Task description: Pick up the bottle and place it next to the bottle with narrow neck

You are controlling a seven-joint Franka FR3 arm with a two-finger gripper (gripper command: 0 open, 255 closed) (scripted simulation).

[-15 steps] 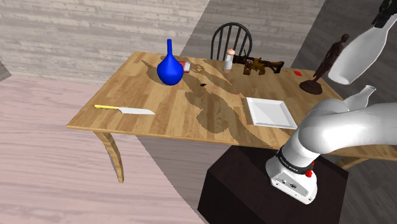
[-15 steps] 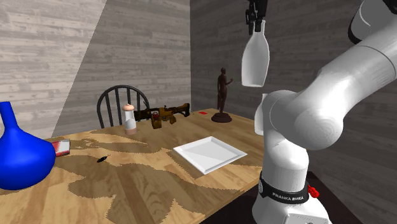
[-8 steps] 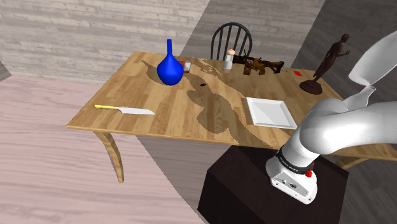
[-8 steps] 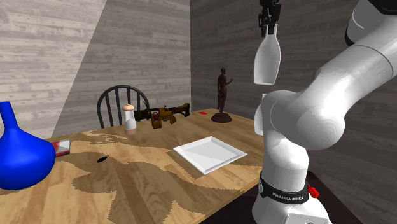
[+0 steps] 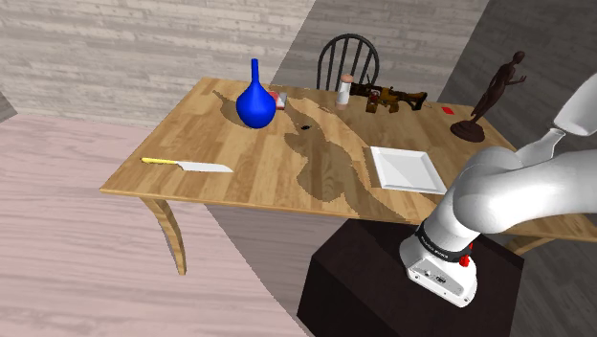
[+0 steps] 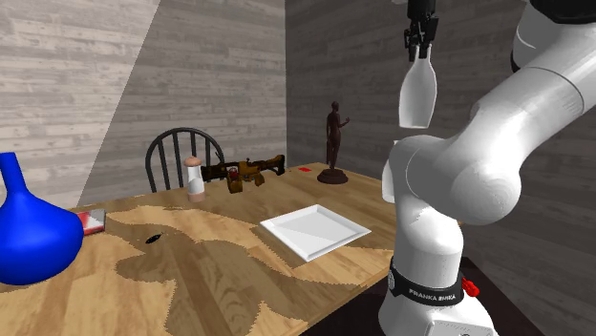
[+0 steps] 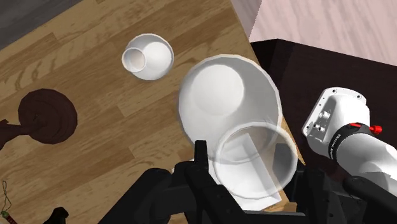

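Note:
My black gripper (image 6: pixel 420 48) hangs high above the table's end by the stand, shut on the neck of a white bottle (image 6: pixel 417 94). The bottle dangles upright below it, well off the wood. Its body shows at the shoulder view's right edge (image 5: pixel 581 107). Along the gripper, the held bottle (image 7: pixel 222 95) sits clasped between the fingers (image 7: pixel 202 160). A second white bottle (image 7: pixel 147 56) stands on the table below, partly behind my arm (image 5: pixel 543 144). A blue vase with a long narrow neck (image 5: pixel 255 101) stands far across the table (image 6: pixel 24 239).
A white square plate (image 5: pixel 407 168) lies near the stand. A dark figurine (image 5: pixel 493 96), a toy gun (image 5: pixel 390 96), a small shaker (image 5: pixel 343 89) and a red box (image 5: pixel 280 99) line the far edge, before a chair (image 5: pixel 347 53). A knife (image 5: pixel 187 165) lies at the table's other end.
The gripper has carried the white bottle toward both exterior views' right and a little lower. Nothing on the table has moved.

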